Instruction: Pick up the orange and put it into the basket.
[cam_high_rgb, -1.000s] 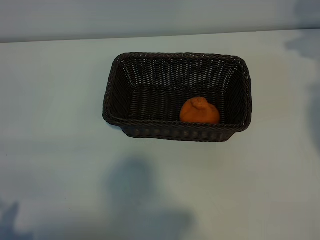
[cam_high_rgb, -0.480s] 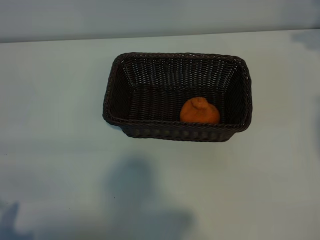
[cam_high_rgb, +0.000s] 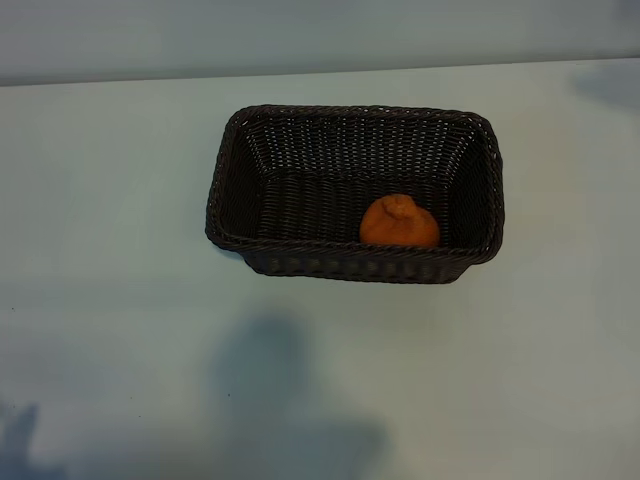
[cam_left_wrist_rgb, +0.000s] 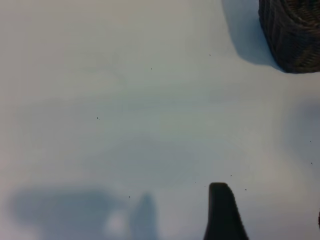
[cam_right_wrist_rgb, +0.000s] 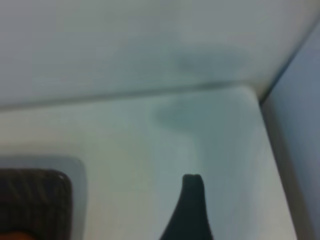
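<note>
One orange (cam_high_rgb: 399, 222) is seen lying inside the basket (cam_high_rgb: 352, 262), against its near wall and toward its right-hand end, while the basket is set on the table (cam_high_rgb: 110, 200) nearer the far edge. The left gripper (cam_left_wrist_rgb: 270, 220) is held above bare table with its jaws apart and nothing between them, a basket corner showing nearby. The right gripper (cam_right_wrist_rgb: 240, 220) is likewise spread and empty.

So the basket (cam_high_rgb: 355, 262) is dark brown, tight woven wicker with a braided rim. The orange (cam_high_rgb: 399, 222) is bright orange, dimpled skin. The table (cam_high_rgb: 110, 250) is plain pale grey-white, with soft bluish shadows.
</note>
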